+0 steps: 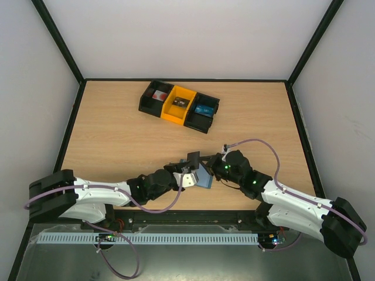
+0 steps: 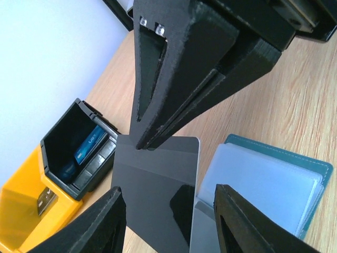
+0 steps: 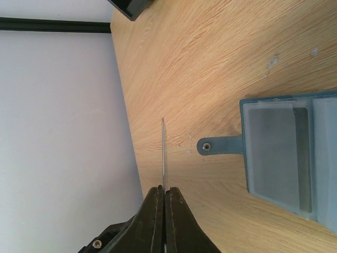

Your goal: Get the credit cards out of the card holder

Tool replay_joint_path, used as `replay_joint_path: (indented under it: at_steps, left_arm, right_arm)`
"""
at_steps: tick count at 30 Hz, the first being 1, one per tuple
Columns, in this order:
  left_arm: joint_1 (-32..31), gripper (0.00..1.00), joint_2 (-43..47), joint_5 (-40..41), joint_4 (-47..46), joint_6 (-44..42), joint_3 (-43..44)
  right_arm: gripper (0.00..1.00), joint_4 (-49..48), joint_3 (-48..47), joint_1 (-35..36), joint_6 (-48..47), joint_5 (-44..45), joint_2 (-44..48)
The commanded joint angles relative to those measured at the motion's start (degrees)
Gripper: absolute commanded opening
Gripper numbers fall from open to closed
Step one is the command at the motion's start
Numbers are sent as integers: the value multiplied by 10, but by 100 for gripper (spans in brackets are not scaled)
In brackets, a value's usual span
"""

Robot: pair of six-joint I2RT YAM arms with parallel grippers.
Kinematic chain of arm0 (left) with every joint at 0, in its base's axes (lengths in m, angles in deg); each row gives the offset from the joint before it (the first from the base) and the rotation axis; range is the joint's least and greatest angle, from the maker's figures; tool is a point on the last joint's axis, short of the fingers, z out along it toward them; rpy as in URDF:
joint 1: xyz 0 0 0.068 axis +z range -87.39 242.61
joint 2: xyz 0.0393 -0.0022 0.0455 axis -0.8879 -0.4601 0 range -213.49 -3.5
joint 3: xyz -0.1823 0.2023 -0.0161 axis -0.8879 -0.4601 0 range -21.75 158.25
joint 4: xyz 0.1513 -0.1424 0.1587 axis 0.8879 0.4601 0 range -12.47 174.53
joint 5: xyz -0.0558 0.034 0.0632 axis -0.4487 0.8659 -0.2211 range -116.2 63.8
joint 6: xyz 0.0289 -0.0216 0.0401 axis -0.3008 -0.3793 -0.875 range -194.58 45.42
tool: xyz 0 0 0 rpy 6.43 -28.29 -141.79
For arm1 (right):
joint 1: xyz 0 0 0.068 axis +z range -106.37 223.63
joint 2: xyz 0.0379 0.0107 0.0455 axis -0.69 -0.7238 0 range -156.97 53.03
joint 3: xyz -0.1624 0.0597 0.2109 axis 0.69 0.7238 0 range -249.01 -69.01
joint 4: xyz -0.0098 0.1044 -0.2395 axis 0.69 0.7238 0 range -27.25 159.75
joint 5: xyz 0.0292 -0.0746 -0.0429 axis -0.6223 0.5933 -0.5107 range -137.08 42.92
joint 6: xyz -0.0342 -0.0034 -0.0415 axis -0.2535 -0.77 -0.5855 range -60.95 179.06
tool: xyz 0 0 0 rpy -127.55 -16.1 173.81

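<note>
Slate-blue bifold card holder (image 1: 203, 177), soft and flat. It lies open on the bench in the lower centre of the top view, between the two wrists. The inner face is up, with cloudy translucent plastic pockets and stitched fabric edging. A small rounded tab (image 3: 218, 145) with a metal snap sticks out from one side.

One card is out: a thin, rigid, glossy black rectangular card (image 2: 158, 184) with rounded corners. It reflects the arms. It is held on edge in the air above the holder, and the right wrist view sees it edge-on as a thin line in the lower centre.

Right gripper (image 3: 164, 188): jaws clenched on the card's edge.

Left gripper (image 2: 169, 191): jaws released, fingers spread either side of the card's lower part. No contact with it is visible.

Progress, as a judgement: first card extracted but not yet set down or handed over. A greyish layer shows inside the pockets. Cannot tell whether it is another card or only the sleeve, so the holder may need checking.

Pale wood-grain laminate bench (image 1: 117, 134), matte. A moulded plastic tray (image 1: 179, 105) with black and yellow compartments sits well apart in the upper centre of the top view. It has small items in it, one bright blue.
</note>
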Motion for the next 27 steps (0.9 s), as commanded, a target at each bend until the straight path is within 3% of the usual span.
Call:
replay_joint_path:
  at_steps: [1, 13, 16, 23, 27]
  left_arm:
    - [-5, 46, -11, 22, -16, -19, 8]
    - [-10, 4, -4, 43, -21, 0, -6]
    - [-8, 3, 0, 44, 1, 34, -3]
    - [2, 2, 24, 45, 33, 142, -14]
    - [27, 3, 52, 17, 61, 237, -19]
  right_arm:
    - [2, -26, 5, 3, 7, -9, -5]
    - [2, -61, 27, 2, 6, -26, -6]
    - [2, -67, 34, 3, -13, -26, -2]
    - [37, -71, 42, 3, -84, -17, 22]
    - [46, -83, 46, 2, -138, -17, 37]
